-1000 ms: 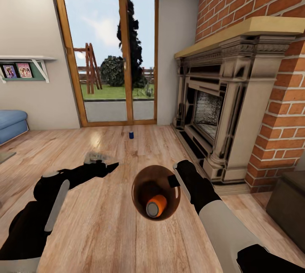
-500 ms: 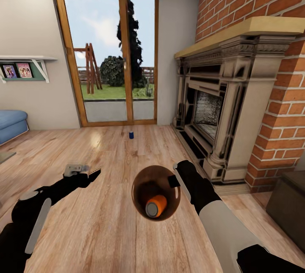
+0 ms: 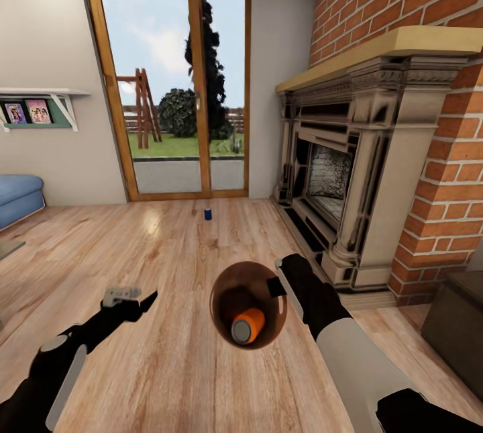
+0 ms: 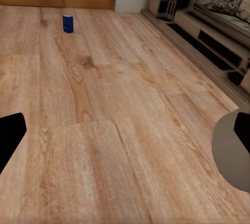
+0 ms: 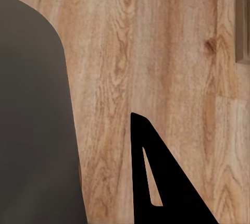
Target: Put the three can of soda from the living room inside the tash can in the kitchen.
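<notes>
While the robot stands in the living room, the biggest thing before it is the red-brick wall [image 3: 429, 84] on the right, with an ornate beige-grey fireplace [image 3: 349, 171] set into it under a pale mantel. Straight ahead are the wood-framed glass doors [image 3: 171, 90], with grass and a tree outside. A wood floor [image 3: 168, 366] runs from the doors to the robot. At the far left edge sits part of a light-blue sofa [image 3: 17, 195], and above it a small wall shelf [image 3: 40, 107] carries framed pictures. A dark block [image 3: 456, 332] stands at the lower right.

Held up over the floor, the trash can [image 3: 248, 305] is tilted so that its glossy coppery-brown inside faces the head camera. The right gripper [image 3: 276, 282] pinches its rim on the right side, and in the right wrist view the bin's grey wall [image 5: 31, 120] runs alongside one black finger [image 5: 161, 182]. An orange soda can [image 3: 247, 327] with a silvery top lies inside the bin, near its lower edge.

The left arm [image 3: 60, 359] reaches over the floor left of the bin, apart from it. The left gripper [image 3: 134, 302] holds nothing and its fingers are spread wide, one black tip [image 4: 10, 135] showing at each side of the left wrist view.

A dark blue soda can [image 3: 208, 213] stands upright on the floor near the glass doors, well apart from both grippers; the left wrist view shows it too [image 4: 67, 23].
</notes>
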Tool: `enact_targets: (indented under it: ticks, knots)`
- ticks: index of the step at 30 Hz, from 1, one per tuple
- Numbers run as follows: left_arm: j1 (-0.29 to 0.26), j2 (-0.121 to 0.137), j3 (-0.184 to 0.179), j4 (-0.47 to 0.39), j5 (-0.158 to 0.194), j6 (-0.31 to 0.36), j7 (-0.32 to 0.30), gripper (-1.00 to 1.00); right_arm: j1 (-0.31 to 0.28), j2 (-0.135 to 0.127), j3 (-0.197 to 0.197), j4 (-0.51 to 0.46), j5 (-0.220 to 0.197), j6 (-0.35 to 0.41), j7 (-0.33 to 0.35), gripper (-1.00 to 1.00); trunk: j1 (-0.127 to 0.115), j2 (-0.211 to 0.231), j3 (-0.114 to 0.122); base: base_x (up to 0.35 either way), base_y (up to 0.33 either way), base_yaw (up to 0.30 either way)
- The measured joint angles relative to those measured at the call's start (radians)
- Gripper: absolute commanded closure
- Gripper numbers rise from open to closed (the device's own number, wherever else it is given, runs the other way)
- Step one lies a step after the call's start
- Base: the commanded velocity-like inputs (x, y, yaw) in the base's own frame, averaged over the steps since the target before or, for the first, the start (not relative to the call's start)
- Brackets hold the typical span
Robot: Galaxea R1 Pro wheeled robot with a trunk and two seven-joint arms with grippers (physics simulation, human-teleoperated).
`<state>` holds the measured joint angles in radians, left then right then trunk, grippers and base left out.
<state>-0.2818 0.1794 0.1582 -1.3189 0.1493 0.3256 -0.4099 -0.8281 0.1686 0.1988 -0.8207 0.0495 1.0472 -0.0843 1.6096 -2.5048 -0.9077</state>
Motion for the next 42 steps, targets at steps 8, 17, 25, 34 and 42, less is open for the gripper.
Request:
enact_targets:
  ticks: [8, 17, 25, 34, 42]
  knots:
    - [0.002, 0.001, 0.000, 0.069, 0.001, -0.082, 0.000, -1.00, 0.002, -0.001, -0.001, -0.004, 0.001, -0.007, -0.002, 1.00, 0.000, 0.000, 0.000, 0.000, 0.000, 0.000]
    - [0.003, 0.000, 0.000, 0.090, 0.001, -0.109, 0.000, -1.00, 0.031, -0.003, -0.002, -0.004, 0.004, -0.073, -0.003, 1.00, 0.000, 0.000, 0.000, 0.000, 0.000, 0.000]
    - [0.004, -0.001, 0.000, 0.096, 0.001, -0.112, 0.001, -1.00, 0.089, -0.022, -0.008, -0.004, 0.006, -0.171, -0.003, 1.00, 0.000, 0.000, 0.000, 0.000, 0.000, 0.000]
    - [0.004, -0.001, 0.003, 0.160, 0.002, -0.144, 0.001, -1.00, 0.149, -0.051, -0.013, -0.003, -0.003, -0.346, -0.001, 1.00, 0.000, 0.000, 0.000, 0.000, 0.000, 0.000]
    - [0.004, -0.002, 0.005, 0.202, 0.001, -0.156, 0.008, -1.00, 0.175, -0.057, -0.013, -0.003, -0.010, -0.414, 0.003, 1.00, 0.000, 0.000, 0.000, 0.020, 0.000, 0.000]
